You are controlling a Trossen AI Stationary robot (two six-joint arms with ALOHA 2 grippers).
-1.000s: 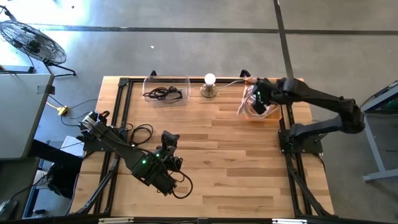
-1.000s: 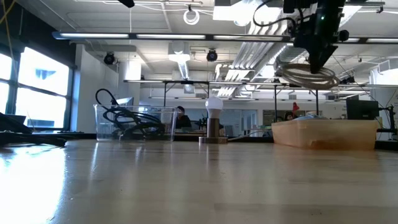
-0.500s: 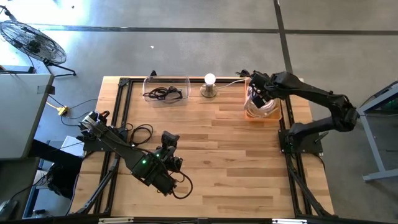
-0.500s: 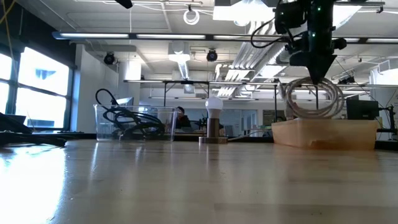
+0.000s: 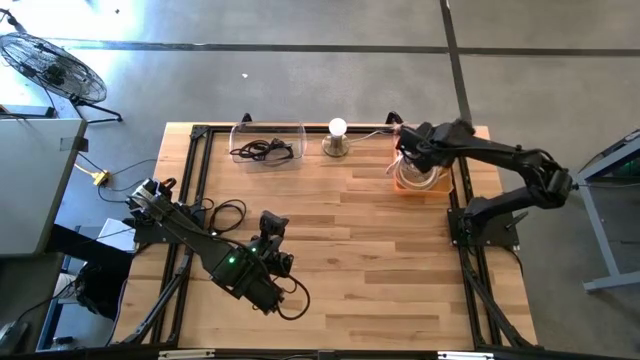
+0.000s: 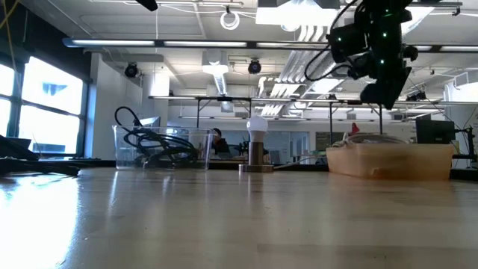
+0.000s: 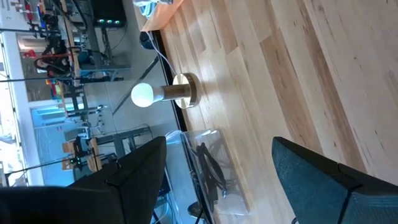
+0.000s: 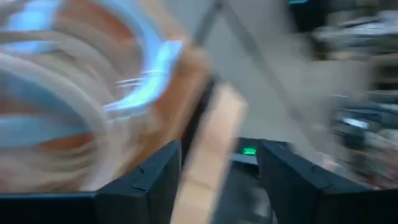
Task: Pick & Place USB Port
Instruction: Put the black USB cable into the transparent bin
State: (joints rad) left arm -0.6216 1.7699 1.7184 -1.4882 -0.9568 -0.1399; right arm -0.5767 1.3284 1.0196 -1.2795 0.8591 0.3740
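Observation:
A coil of white cable lies inside the tan bin at the table's far right; in the low view only its top shows over the bin's rim. My right gripper hangs above the bin's far left part, open and empty; its wrist view shows the blurred coil beside the fingers. My left gripper waits open near the table's near left.
A clear bin holding a black cable stands at the far left. A small lamp with a round white bulb stands between the two bins, its cord running toward the tan bin. The middle and near part of the wooden table is bare.
My right gripper has lowered the white coil, first hanging it into the tan bin. The coil has since dropped and lies in the bin, no longer hanging from the fingers. The gripper has shifted a little toward the far edge and tipped.

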